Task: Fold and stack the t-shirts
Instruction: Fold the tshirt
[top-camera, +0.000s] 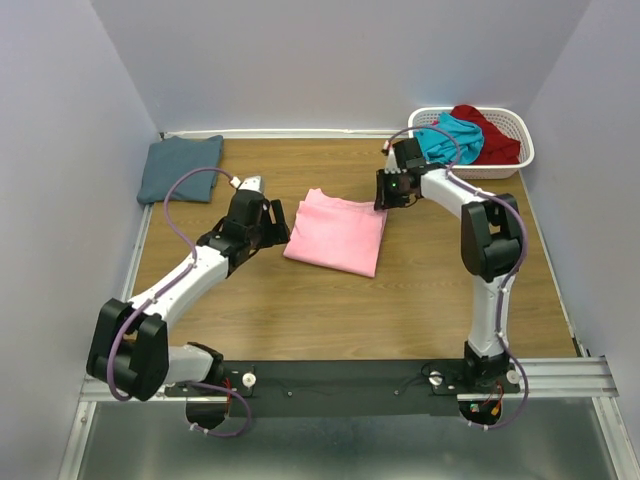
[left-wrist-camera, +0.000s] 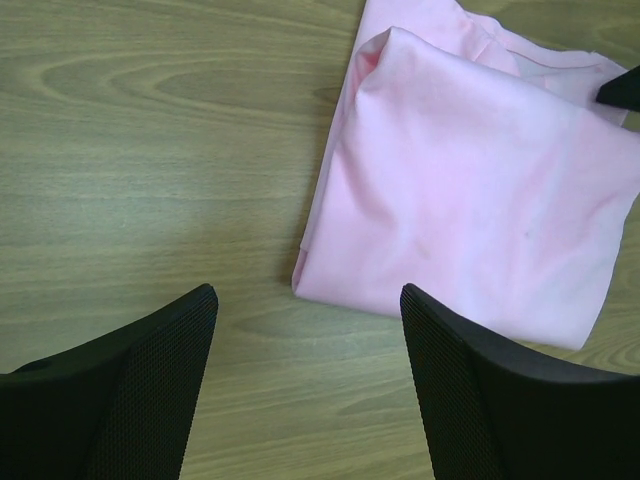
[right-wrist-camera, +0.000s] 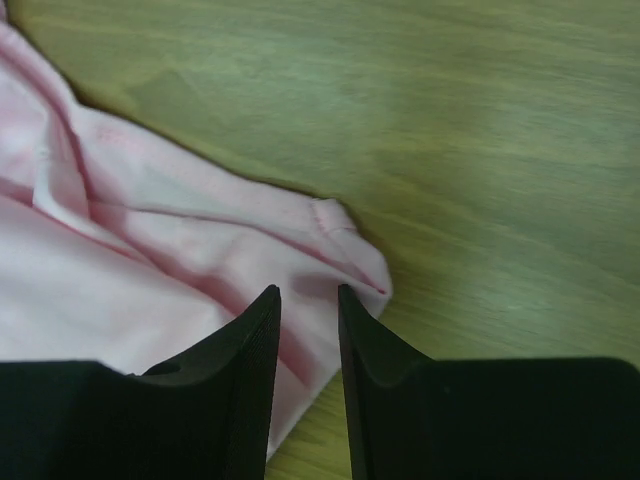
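A light pink t-shirt (top-camera: 336, 232) lies folded flat in the middle of the table. My left gripper (top-camera: 279, 224) hovers just off its left edge, open wide over bare wood (left-wrist-camera: 308, 295), with the pink t-shirt (left-wrist-camera: 470, 180) ahead and to the right of it. My right gripper (top-camera: 383, 198) is over the shirt's far right corner. Its jaws stand a narrow gap apart (right-wrist-camera: 308, 292) above the pink t-shirt's hem corner (right-wrist-camera: 150, 260), and no cloth is pinched between them. A slate blue-grey t-shirt (top-camera: 180, 167) lies folded at the far left. Teal (top-camera: 450, 135) and dark red (top-camera: 492, 132) t-shirts lie crumpled in the basket.
The white slotted basket (top-camera: 522, 150) stands at the far right corner, just behind the right arm. Grey walls close in the table on three sides. Bare wood lies in front of the pink shirt and toward the right edge.
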